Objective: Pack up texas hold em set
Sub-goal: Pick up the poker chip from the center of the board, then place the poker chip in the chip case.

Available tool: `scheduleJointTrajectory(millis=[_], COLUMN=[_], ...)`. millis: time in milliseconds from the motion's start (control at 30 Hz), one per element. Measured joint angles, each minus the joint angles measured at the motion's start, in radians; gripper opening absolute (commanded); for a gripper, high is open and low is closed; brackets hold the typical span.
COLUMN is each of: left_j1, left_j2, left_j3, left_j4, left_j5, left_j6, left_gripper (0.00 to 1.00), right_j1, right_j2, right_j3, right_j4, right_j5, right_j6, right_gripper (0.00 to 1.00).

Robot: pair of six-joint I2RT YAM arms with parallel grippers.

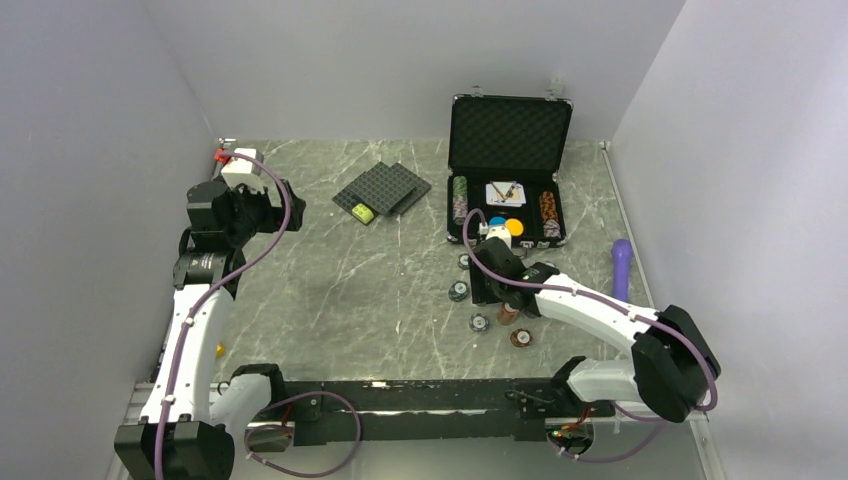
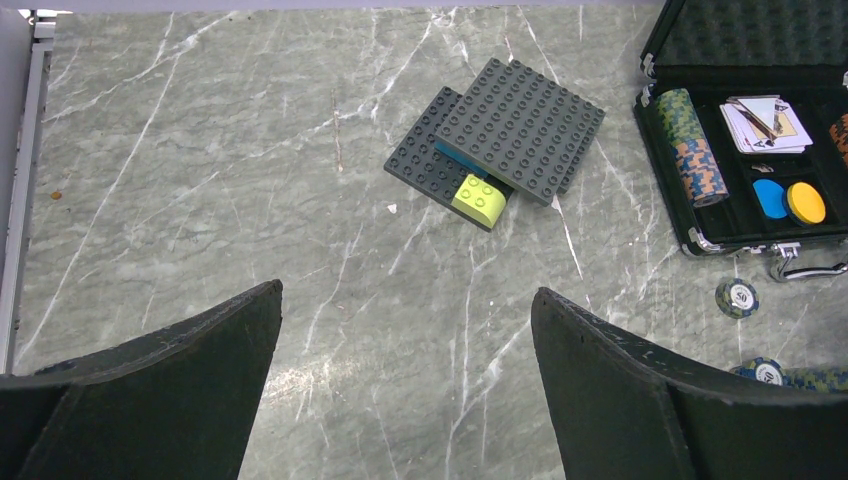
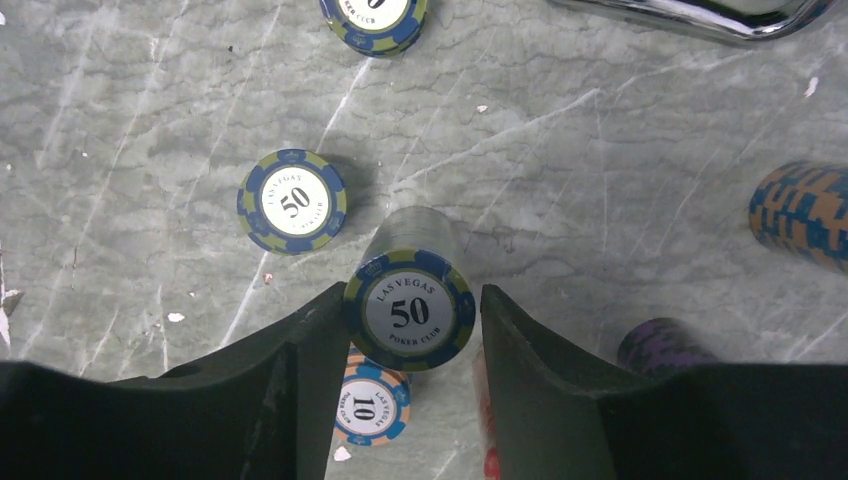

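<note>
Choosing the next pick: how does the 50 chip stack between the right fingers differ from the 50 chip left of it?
The blue-green 50 chip stack stands tall; the lone 50 chip lies low. The stack is inside the right gripper; the lone chip, outside it. Both faces read 50.

The right wrist view's top edge is cutting off a blue-green chip [image 3: 375, 15], its right edge an orange-blue stack [image 3: 805, 215]. The right claw [image 3: 412, 300] is hiding part of a purple stack [image 3: 660, 350] and a chip marked 10 [image 3: 372, 408]. The briefcase [image 2: 745, 35] is running off the left wrist view.
</note>
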Motion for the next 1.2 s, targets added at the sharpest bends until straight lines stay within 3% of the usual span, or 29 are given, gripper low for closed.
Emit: scheduleJointTrajectory(millis=[133, 300, 500, 833, 1067, 1200], left_j1=[0.000, -0.001, -0.001, -0.001, -0.001, -0.001], left_j2=[0.000, 0.000, 0.000, 0.000, -0.004, -0.007], left_j3=[0.000, 0.000, 0.000, 0.000, 0.000, 0.000], left_j4=[0.000, 0.000, 0.000, 0.000, 0.000, 0.000], left_j5=[0.000, 0.000, 0.000, 0.000, 0.000, 0.000], left_j6=[0.000, 0.000, 0.000, 0.000, 0.000, 0.000], left_gripper=[0.98, 0.98, 0.98, 0.98, 0.98, 0.98], right_j1=[0.003, 0.004, 0.004, -0.072, -0.264, -0.291], right_j2=[0.028, 0.030, 0.029, 0.058, 0.300, 0.451], right_j3=[0.000, 0.000, 0.037, 0.309, 0.541, 0.642], right_j4=[0.018, 0.024, -0.039, -0.113, -0.108, -0.116], right_j5=[0.001, 0.005, 0.029, 0.072, -0.067, -0.115], right_j6=[0.000, 0.000, -0.022, -0.143, -0.235, -0.274], right_gripper=[0.36, 0.00, 0.00, 0.00, 0.00, 0.00])
